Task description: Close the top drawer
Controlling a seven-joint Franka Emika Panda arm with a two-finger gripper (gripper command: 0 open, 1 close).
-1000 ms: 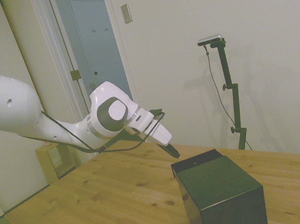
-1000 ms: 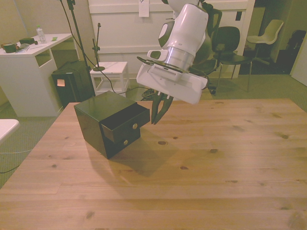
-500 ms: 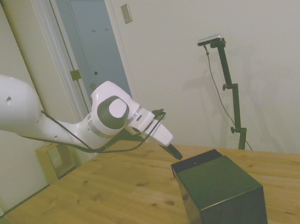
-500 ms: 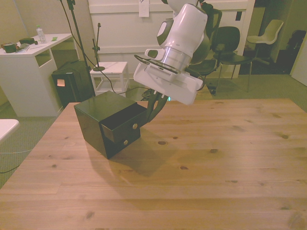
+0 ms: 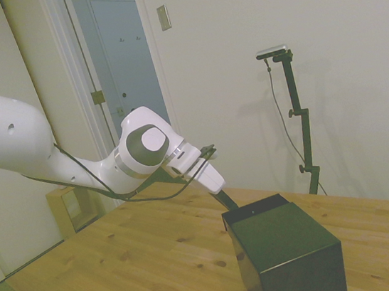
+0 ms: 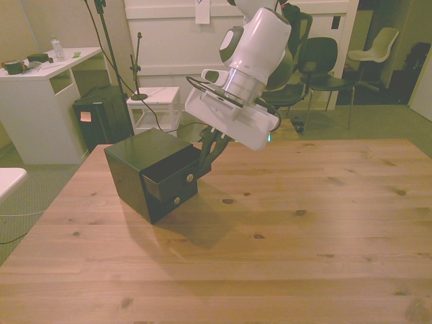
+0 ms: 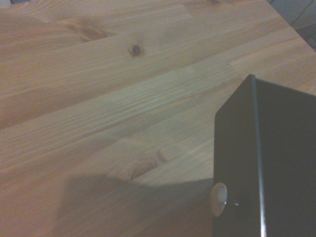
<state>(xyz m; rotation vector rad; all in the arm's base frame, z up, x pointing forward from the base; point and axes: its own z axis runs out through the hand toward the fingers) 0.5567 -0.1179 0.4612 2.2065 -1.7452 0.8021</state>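
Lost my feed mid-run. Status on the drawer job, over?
Tool at top drawer front, fingers' state unclear. Drawer slightly open, not flush with cabinet. Nothing in the way.

Glossy black top drawer [image 6: 172,175] with pale round knob [image 6: 190,177], knotty honey-brown wooden table [image 6: 283,229], white arm [image 6: 253,50]

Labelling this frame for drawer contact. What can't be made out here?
- Contact: in the front view the claw overlaps the glossy black top drawer; touching or not can't be told.
- Claw opening: fingers overlap, dark against dark.
- Side view: the small black cube cabinet shows its back, hiding the drawer fronts and claw tip.
- Wrist view: one pale round knob shows; which drawer it belongs to is unclear.
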